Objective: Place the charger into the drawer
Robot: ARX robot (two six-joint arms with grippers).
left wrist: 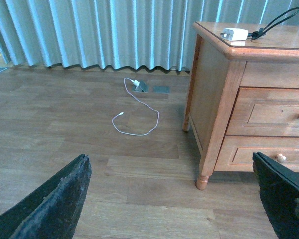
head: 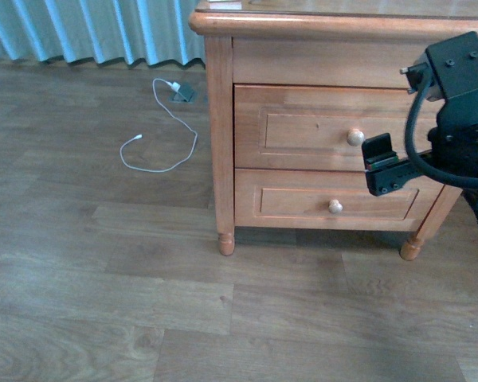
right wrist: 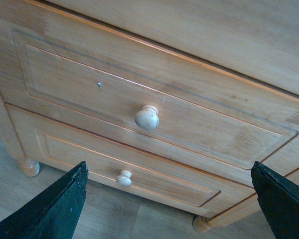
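The charger (left wrist: pixel 234 34), a small white block with a black looped cable (left wrist: pixel 281 17), lies on top of the wooden nightstand (left wrist: pixel 217 94). The drawer (head: pixel 303 129), the taller upper one with a round pale knob (head: pixel 355 137), is shut. My right gripper (head: pixel 384 164) is open, just in front of the drawer and a little right of and below the knob. In the right wrist view the drawer (right wrist: pixel 89 92) and its knob (right wrist: pixel 147 117) fill the frame above the open right gripper (right wrist: pixel 168 168). My left gripper (left wrist: pixel 169 157) hangs open over the floor, left of the nightstand.
The shorter lower drawer (head: pixel 303 203) with its own knob (head: pixel 335 207) is shut. A long thin white cable (head: pixel 163 139) lies on the wood floor, running to a floor socket (head: pixel 183 92). A pale curtain (head: pixel 88 28) hangs behind. The nightstand stands on turned legs (head: pixel 226 241).
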